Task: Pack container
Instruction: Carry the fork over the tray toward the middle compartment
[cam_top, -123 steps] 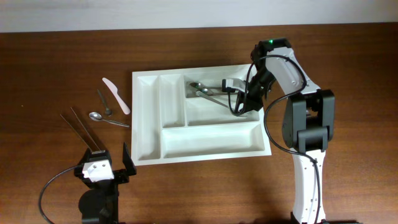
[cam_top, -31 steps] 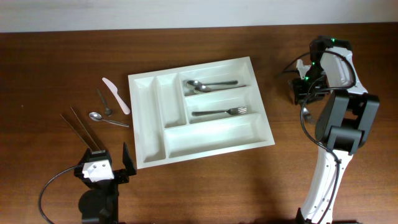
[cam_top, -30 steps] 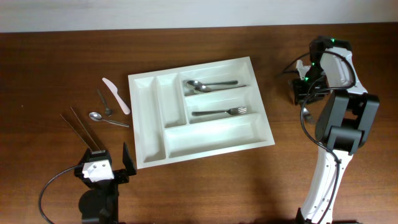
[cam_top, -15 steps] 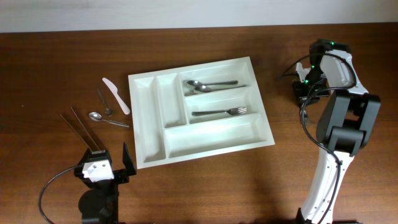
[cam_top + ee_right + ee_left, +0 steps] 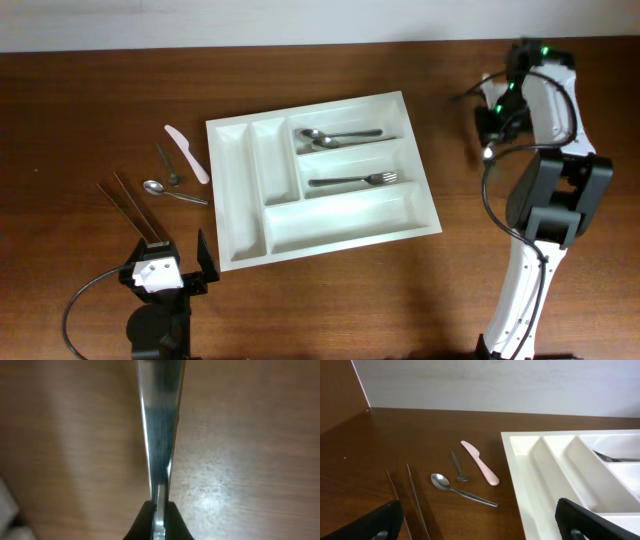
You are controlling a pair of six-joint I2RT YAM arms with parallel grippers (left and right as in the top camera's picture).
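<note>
- Overhead view: the table is dark brown wood with a fine lengthwise grain and a dull sheen. A pale wall runs along its far edge.
- The container, a white moulded plastic tray with rounded inner corners, lies near the middle of the table and is turned slightly askew. Its two narrow compartments are at the left end and its three long ones to the right.
- A broad band of wood separates the tray's right rim from the right arm, and another runs along its near rim.
- The right gripper is clenched on a metal utensil, a flat, shiny steel strip. What kind of utensil it is cannot be told. It is held well to the right of the tray, near the table's far edge.
- The left gripper is spread wide and holds nothing, well above the table by the tray's near left corner.
- Two steel spoons lie together in the farthest long compartment.
- One steel fork lies in the middle long compartment, tines to the right.
- Two thin metal rods lie on the wood left of the tray, farthest out.
- A pale pink plastic knife with a rounded tip lies nearest the tray's left rim.
- A steel spoon lies between the rods and the tray.
- A small dark spoon lies just beside the knife.
</note>
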